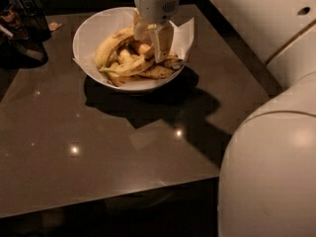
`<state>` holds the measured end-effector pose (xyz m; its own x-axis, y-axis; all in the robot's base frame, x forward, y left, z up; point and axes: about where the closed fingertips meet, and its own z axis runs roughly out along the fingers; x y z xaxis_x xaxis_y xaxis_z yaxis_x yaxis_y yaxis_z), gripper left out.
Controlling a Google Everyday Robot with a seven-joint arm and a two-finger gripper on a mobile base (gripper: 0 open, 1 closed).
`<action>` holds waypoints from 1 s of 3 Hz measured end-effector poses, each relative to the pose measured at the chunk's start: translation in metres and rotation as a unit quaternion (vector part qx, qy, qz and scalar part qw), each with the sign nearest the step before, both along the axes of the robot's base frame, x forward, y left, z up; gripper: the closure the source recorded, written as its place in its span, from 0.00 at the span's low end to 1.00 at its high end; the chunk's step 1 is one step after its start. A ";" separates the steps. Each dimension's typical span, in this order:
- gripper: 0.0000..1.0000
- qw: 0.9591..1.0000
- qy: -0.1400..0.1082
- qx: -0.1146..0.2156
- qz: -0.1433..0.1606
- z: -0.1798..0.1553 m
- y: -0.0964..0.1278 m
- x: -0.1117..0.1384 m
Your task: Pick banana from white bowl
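Pincer [151, 47] with fingers parted, low inside white bowl [91, 28], tips amid heaped bananas [127, 66]

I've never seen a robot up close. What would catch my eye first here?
The large round white bowl at the far side of the dark glossy table, heaped with yellow, brown-flecked bananas. The robot's pale gripper hangs right over that heap, reaching into the bowl. The robot's bulky white body fills the near right corner.

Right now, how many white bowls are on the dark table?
1. The wide round white bowl sits at the dark shiny table's far side, holding yellow bananas, the gripper down inside it. None seems hidden.
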<state>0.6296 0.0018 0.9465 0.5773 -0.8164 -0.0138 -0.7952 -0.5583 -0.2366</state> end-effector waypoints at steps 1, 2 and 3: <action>0.40 1.000 0.006 -0.008 0.005 -0.008 0.002 0.000; 0.40 1.000 0.008 -0.015 0.011 -0.015 0.001 0.001; 0.40 1.000 0.013 -0.017 0.010 -0.020 -0.003 0.001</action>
<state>0.6310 -0.0007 0.9263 0.5927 -0.8054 -0.0023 -0.7900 -0.5808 -0.1965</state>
